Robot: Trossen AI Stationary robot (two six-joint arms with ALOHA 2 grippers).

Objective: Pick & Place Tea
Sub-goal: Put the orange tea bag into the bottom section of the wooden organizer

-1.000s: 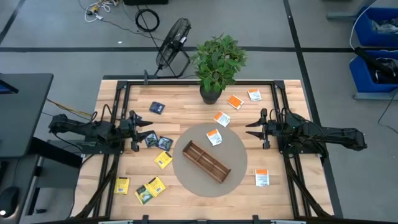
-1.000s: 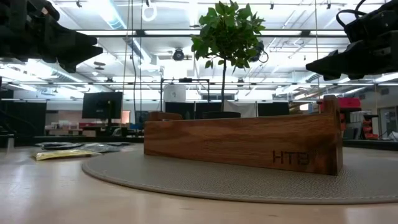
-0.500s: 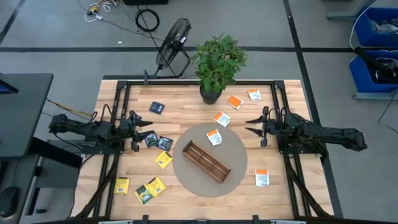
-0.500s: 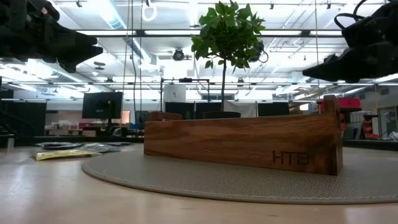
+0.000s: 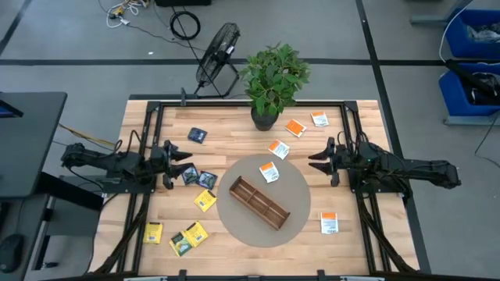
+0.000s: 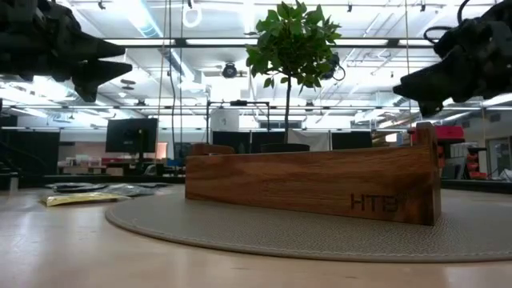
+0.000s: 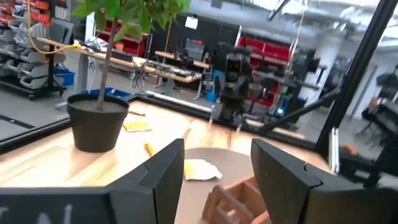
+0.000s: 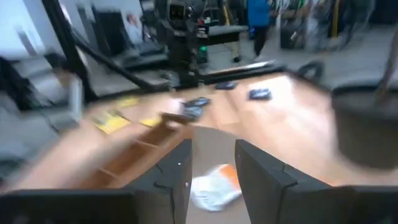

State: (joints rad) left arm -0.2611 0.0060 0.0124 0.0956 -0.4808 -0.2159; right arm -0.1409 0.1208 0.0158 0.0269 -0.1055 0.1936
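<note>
Turning toward nine o'clock, the right gripper (image 5: 323,161) has stayed in place, fingers apart and empty; left gripper (image 5: 181,162) waits open.

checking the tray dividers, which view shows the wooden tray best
The high view: the wooden tray lies whole on the round mat, its dividers visible from above. The low view shows only its long side wall. The left wrist view catches one end; the right wrist view shows it blurred.
</note>
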